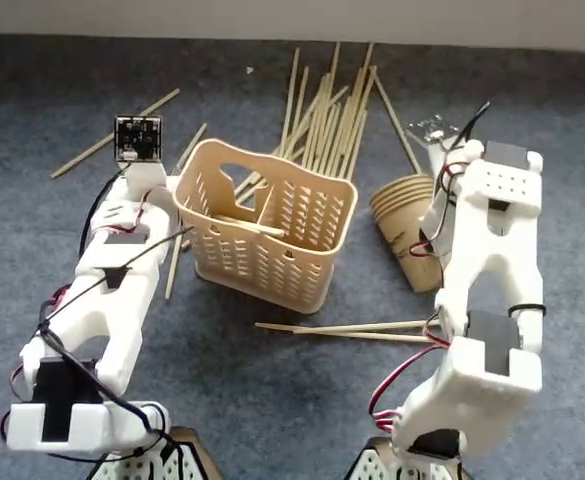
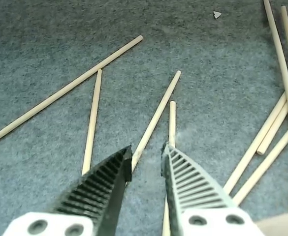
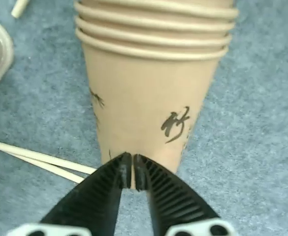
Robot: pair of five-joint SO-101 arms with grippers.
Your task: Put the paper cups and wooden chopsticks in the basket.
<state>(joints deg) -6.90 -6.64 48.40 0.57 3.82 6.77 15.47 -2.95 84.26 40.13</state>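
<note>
Presently, the stack of brown paper cups [image 3: 148, 98] lies on its side on the grey carpet [image 1: 272, 400], near the cream perforated plastic basket [image 1: 272, 265] and outside it. The cup mouths face away from my arm bases. My right pincer [image 3: 133, 166] sits at the bottom end of the stack, jaws drawn to a thin slit with nothing caught between them and the base edge of the outermost cup behind it (only a sliver of it shows there).

The pale wooden chopsticks [image 1: 327, 110] are mostly fanned out on the carpet behind the basket. A few sticks [image 1: 247, 225] lie inside the basket. Two more [image 1: 352, 328] lie on the carpet in front of it, running toward the base of the cups. Several others [image 2: 92, 118] are scattered beside the basket, under my left arm.

My left pincer [image 2: 147, 151] hangs over those scattered sticks, jaws parted by a modest gap and gripping nothing. One stick [image 2: 172, 123] lies on the carpet in line with that gap; another [image 2: 156, 113] passes beneath one fingertip.
</note>
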